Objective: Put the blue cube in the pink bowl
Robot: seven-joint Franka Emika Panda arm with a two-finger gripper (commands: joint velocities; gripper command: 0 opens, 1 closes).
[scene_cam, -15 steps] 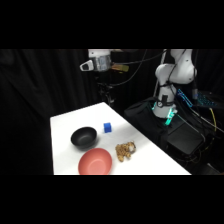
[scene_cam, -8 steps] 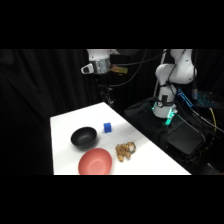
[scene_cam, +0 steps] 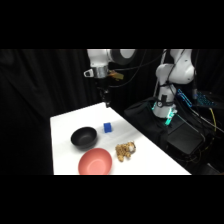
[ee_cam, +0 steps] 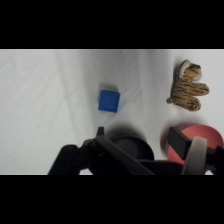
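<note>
The blue cube [scene_cam: 107,128] sits on the white table [scene_cam: 65,125], just right of the black bowl and apart from it. The pink bowl [scene_cam: 95,161] rests near the front edge, nothing inside it. My gripper [scene_cam: 106,102] hangs high over the table's far edge, well above and behind the cube, holding nothing. In the wrist view the blue cube [ee_cam: 108,100] lies at the centre, beyond my open gripper [ee_cam: 148,140]. The pink bowl [ee_cam: 206,134] shows at the lower right, partly hidden by a finger [ee_cam: 197,155].
A glossy black bowl [scene_cam: 83,137] stands left of the cube; the wrist view shows that black bowl [ee_cam: 127,142] mostly behind the linkage. A tan striped tiger toy [scene_cam: 125,150] lies right of the pink bowl, also in view as the tiger toy [ee_cam: 188,87]. Dark equipment [scene_cam: 180,142] and cables sit beside the table's right edge.
The gripper has sunk slightly toward the table's far edge. The cube, both bowls and the toy have not moved.
</note>
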